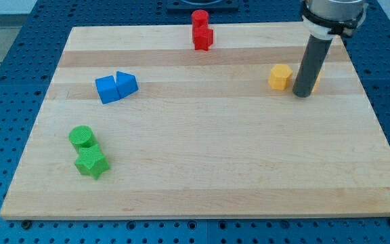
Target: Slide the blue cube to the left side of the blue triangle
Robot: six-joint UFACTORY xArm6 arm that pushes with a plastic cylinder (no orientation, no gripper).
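Blue cube (107, 89) touching blue triangle (126, 83)

Board centre open (yellow block (280, 76) beside my tip (303, 95)).

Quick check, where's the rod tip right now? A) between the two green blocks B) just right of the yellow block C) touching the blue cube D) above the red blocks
B: my tip sits just to the view's right of the yellow block, far from the blue cube.
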